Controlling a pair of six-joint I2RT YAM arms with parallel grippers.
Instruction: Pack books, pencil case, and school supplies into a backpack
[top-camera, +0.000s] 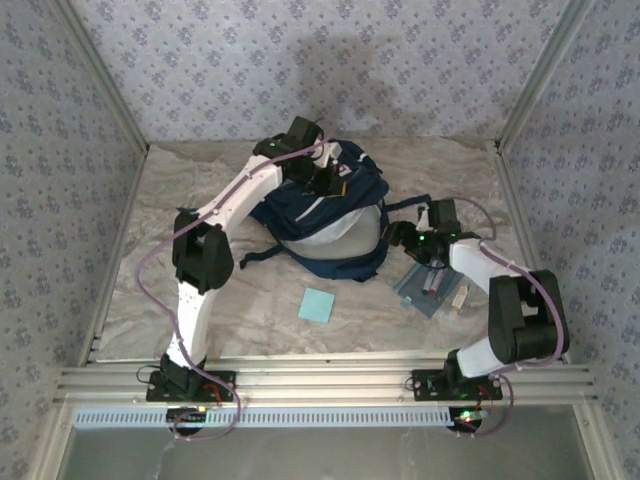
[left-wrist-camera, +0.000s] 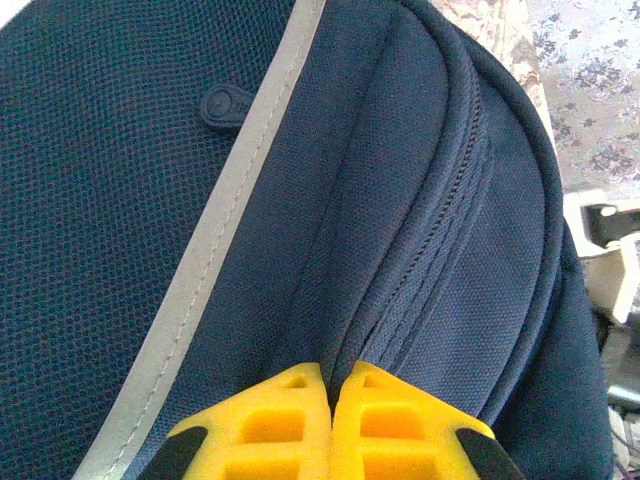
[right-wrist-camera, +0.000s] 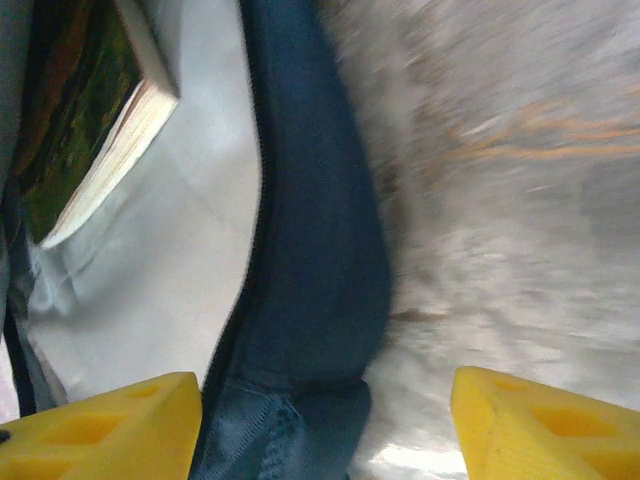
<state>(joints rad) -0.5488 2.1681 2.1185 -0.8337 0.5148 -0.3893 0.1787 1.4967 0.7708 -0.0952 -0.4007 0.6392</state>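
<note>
- The navy backpack (left-wrist-camera: 110, 230) is seen close up, its weave plain.
- A pale grey trim stripe (left-wrist-camera: 215, 250) runs diagonally across it.
- A closed zipper (left-wrist-camera: 440, 235) curves down the right.
- The left gripper (left-wrist-camera: 331, 385) has its yellow fingertips pressed together on a fabric fold beside the zipper.
- The marbled table (left-wrist-camera: 590, 80) shows at the upper right.

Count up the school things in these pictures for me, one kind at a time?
Backpack: 1
Book, in the backpack's opening: 1
Pencil case: 1
Light-blue note pad: 1
Total: 4, not counting the small items on and beside the pencil case
</note>
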